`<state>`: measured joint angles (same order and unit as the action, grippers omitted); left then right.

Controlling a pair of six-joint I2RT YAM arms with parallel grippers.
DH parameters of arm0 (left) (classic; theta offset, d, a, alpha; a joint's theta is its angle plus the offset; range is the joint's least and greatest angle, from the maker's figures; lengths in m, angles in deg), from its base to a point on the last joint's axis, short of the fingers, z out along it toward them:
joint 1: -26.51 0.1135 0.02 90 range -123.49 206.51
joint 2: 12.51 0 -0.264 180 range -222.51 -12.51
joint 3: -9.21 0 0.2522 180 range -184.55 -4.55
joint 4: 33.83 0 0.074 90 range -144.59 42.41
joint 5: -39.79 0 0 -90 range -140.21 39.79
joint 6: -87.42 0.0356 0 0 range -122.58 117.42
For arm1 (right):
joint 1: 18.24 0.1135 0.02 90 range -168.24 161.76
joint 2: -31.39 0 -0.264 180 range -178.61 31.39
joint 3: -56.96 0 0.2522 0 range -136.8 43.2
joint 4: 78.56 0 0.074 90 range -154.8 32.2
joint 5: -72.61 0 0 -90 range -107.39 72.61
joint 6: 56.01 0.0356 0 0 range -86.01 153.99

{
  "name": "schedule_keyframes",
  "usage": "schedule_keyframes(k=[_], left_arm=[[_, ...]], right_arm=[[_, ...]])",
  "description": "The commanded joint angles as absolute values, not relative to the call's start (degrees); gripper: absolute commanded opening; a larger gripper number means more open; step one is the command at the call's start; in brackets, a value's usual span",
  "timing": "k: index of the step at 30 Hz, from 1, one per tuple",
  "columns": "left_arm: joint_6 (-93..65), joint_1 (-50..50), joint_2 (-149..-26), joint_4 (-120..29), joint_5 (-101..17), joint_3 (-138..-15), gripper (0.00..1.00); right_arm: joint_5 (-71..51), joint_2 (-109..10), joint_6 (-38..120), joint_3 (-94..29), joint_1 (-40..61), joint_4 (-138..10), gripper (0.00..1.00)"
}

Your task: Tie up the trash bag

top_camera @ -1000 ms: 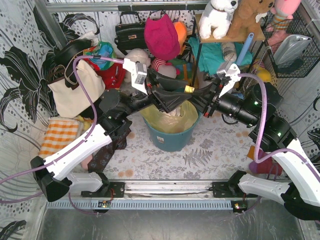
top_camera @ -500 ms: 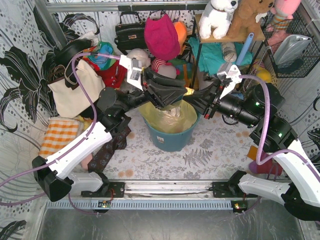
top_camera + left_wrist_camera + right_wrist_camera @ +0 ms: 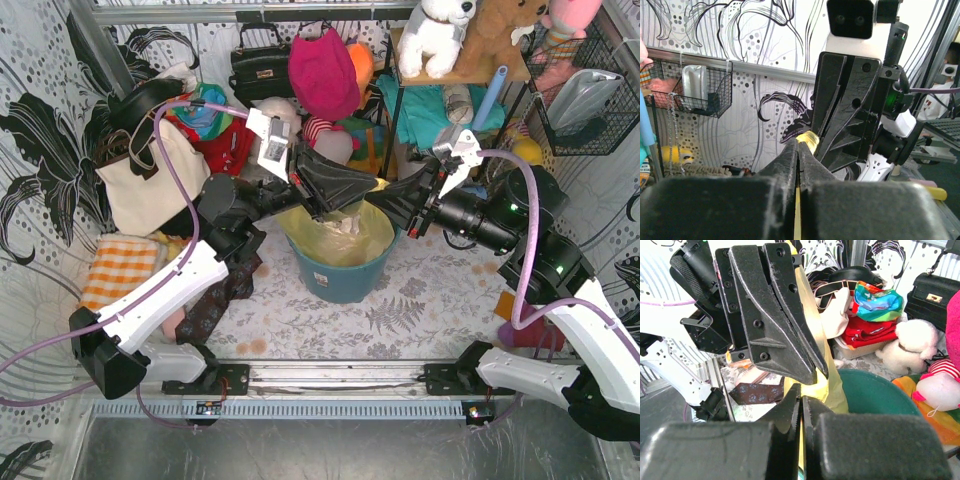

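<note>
L tool (image 3: 798,150) & R tool (image 3: 801,405) pinch trash bag (image 3: 340,240).

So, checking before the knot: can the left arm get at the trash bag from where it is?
Likely yes: the left gripper is shut on the trash bag, pulled up above the bin, beside the right gripper; nothing stands between.

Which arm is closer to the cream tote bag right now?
Left. The left arm runs close beside the tote bag; the right arm is across the teal bin from it.
</note>
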<state>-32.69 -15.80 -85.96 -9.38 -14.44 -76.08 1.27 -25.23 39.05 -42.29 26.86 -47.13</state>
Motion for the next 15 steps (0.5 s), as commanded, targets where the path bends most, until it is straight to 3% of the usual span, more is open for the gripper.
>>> schedule_keyframes(k=[1,5,11,15], left_arm=[[-34.12,-15.35,-85.77,-4.58,-13.55,-77.19,0.00],[-35.11,-15.07,-85.25,-2.65,-14.36,-76.86,0.00],[-35.37,-14.85,-84.58,-1.69,-15.31,-76.46,0.00],[-36.02,-14.89,-84.00,0.12,-15.14,-75.71,0.00]], right_arm=[[1.50,-24.82,38.26,-42.64,27.20,-49.69,0.00],[0.30,-24.27,37.85,-41.83,27.20,-49.69,0.03],[-2.06,-23.64,37.69,-40.73,27.20,-50.24,0.61],[-3.69,-23.67,37.31,-39.85,27.20,-51.31,0.71]])
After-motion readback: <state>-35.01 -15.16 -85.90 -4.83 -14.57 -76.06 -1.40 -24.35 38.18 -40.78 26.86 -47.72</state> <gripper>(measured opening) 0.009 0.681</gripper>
